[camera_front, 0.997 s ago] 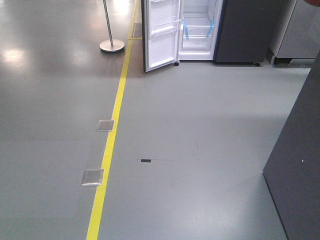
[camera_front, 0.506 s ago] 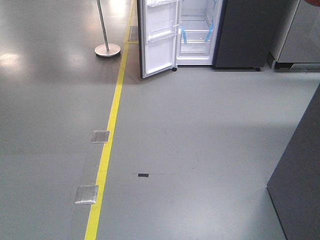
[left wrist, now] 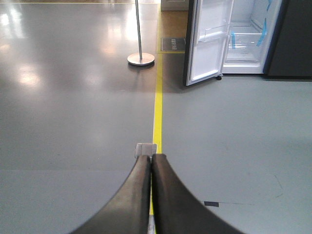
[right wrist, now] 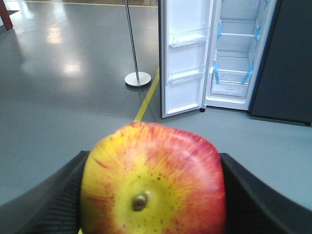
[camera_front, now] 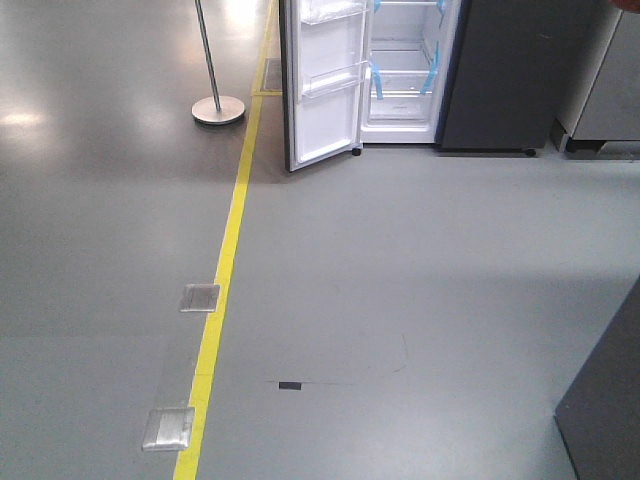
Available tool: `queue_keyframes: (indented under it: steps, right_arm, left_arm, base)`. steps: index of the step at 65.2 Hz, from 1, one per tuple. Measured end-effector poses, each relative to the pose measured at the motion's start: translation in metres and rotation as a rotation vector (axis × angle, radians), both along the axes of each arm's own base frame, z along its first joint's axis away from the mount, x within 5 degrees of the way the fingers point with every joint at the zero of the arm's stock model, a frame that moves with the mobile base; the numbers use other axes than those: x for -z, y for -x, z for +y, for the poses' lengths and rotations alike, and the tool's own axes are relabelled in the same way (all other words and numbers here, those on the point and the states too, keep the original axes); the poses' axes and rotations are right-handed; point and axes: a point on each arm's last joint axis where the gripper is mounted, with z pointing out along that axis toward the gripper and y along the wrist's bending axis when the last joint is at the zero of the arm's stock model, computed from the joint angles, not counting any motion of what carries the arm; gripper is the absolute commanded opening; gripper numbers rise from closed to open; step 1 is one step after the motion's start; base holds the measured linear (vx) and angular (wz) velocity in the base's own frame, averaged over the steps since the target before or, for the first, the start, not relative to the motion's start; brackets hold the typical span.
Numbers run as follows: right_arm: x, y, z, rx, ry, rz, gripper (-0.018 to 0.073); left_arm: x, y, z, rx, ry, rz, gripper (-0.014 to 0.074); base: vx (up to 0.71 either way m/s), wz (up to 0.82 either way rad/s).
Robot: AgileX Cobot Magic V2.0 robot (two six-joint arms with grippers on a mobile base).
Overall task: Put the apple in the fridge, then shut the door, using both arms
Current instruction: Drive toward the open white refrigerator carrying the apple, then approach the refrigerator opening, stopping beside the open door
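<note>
We hold the apple [right wrist: 153, 185] clamped between the black fingers [right wrist: 58, 195] of our right gripper [right wrist: 153, 204], its stem end facing the wrist camera. Our left gripper [left wrist: 151, 159] carries nothing, and its fingers are pressed together with the tips touching. Far ahead across the grey floor [camera_front: 400, 300], well apart from us, stands the fridge [camera_front: 500, 70]. Its door [camera_front: 325, 100] is swung open to the left, showing white lining and clear bins. Blue tape [camera_front: 378, 85] marks the shelves inside. A yellow line [camera_front: 225, 270] runs from near to far, left of the door. A thin pole [camera_front: 203, 50] on a round base stands left of that line.
</note>
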Motion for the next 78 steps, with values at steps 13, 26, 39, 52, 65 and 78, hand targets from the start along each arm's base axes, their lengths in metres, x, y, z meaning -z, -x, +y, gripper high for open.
queue_keyframes:
  steps: [13, 26, 39, 52, 65, 78]
  right_arm:
    - [0.0000, 0.0000, 0.0000, 0.000, 0.000, 0.000, 0.0158]
    - [0.0000, 0.0000, 0.0000, 0.000, 0.000, 0.000, 0.0158]
    - [0.0000, 0.0000, 0.0000, 0.000, 0.000, 0.000, 0.0158]
    - [0.0000, 0.0000, 0.0000, 0.000, 0.000, 0.000, 0.0158]
    - [0.0000, 0.0000, 0.0000, 0.000, 0.000, 0.000, 0.0158]
    - [0.0000, 0.0000, 0.0000, 0.000, 0.000, 0.000, 0.0158]
  left_arm:
    - [0.0000, 0.0000, 0.0000, 0.000, 0.000, 0.000, -0.0006]
    - [0.0000, 0.0000, 0.0000, 0.000, 0.000, 0.000, -0.0006]
    - [0.0000, 0.0000, 0.0000, 0.000, 0.000, 0.000, -0.0006]
    - [0.0000, 0.0000, 0.0000, 0.000, 0.000, 0.000, -0.0006]
    - [0.0000, 0.0000, 0.0000, 0.000, 0.000, 0.000, -0.0006]
    - [0.0000, 0.0000, 0.0000, 0.000, 0.000, 0.000, -0.0006]
  base:
    - [0.26, 0.02]
    - [0.26, 0.02]
    - [0.25, 0.01]
    - [0.25, -0.01]
    - [0.26, -0.02]
    - [0.26, -0.02]
